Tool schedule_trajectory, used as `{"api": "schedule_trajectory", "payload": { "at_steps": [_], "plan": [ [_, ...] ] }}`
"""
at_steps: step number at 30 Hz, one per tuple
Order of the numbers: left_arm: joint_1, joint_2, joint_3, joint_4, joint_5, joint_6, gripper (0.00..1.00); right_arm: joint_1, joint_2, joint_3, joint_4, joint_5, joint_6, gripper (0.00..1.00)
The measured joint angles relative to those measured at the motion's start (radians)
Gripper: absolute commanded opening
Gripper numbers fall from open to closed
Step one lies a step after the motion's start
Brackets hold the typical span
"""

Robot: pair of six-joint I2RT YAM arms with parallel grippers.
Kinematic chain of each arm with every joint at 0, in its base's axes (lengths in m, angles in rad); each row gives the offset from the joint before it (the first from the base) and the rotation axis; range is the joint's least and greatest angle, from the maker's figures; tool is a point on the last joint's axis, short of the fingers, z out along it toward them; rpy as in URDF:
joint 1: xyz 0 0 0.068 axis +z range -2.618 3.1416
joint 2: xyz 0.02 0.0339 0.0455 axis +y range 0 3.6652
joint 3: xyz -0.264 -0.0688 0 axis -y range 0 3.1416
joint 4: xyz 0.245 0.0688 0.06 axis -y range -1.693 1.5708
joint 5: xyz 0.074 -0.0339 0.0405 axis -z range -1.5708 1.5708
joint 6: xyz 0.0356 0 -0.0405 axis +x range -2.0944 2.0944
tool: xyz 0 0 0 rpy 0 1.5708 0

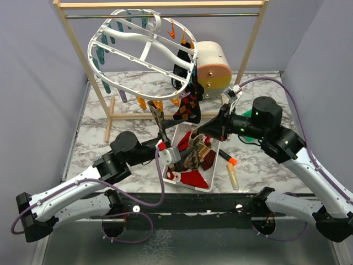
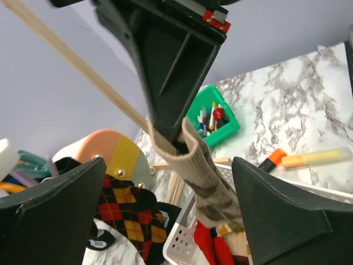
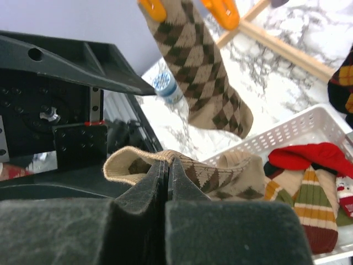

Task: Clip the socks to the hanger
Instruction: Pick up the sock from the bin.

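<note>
Right end effector (image 3: 167,165) sat nearest the lens, both fingers pressed flat together on the cuff of a tan argyle sock (image 3: 220,176); the cuff folded over the pinch and the rest trailed toward a white basket (image 3: 298,130). Left wrist view showed the same sock hanging from that pinch, down between the fingers of the left end effector (image 2: 168,163), which stood wide apart with neither finger seen touching the fabric. From above, both end effectors met over the basket, near the middle of the marble counter (image 1: 94,138). Basket held more socks, among them a red sock (image 3: 309,152) and a striped sock (image 3: 309,204). Hanger (image 1: 143,47) hung tilted from the wooden rack (image 1: 160,4) at the rear of the counter. Second tan argyle sock (image 3: 198,72) was pinned at its top by two orange clips (image 3: 220,11), toe pointing down. Black, red and yellow argyle socks (image 1: 187,107) were clipped at the hanger's right end. Green bin (image 2: 212,118) of markers stood on the counter to the right; an orange marker (image 1: 231,160) and a yellow marker (image 1: 233,176) lay just beside the basket's right wall
</note>
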Motion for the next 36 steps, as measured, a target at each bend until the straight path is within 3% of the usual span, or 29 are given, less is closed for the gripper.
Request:
{"api": "schedule_trajectory", "payload": {
  "at_steps": [8,15,24,28,36],
  "plan": [
    [0.0,-0.132,-0.066,0.045,-0.096,-0.157,0.99,0.0,-0.093,-0.093,0.164,0.174,0.124,0.01],
    [0.0,-0.156,-0.116,0.12,-0.127,-0.329,0.99,0.0,-0.146,-0.179,0.277,0.304,0.212,0.01],
    [0.0,-0.03,-0.077,0.188,-0.114,-0.508,0.94,0.0,-0.143,-0.187,0.309,0.351,0.28,0.01],
    [0.0,0.017,-0.046,0.2,-0.095,-0.552,0.99,0.0,-0.143,-0.187,0.309,0.365,0.303,0.01],
    [0.0,0.04,-0.056,0.278,-0.127,-0.602,0.99,0.0,-0.143,-0.187,0.309,0.39,0.344,0.01]
  ]
}}
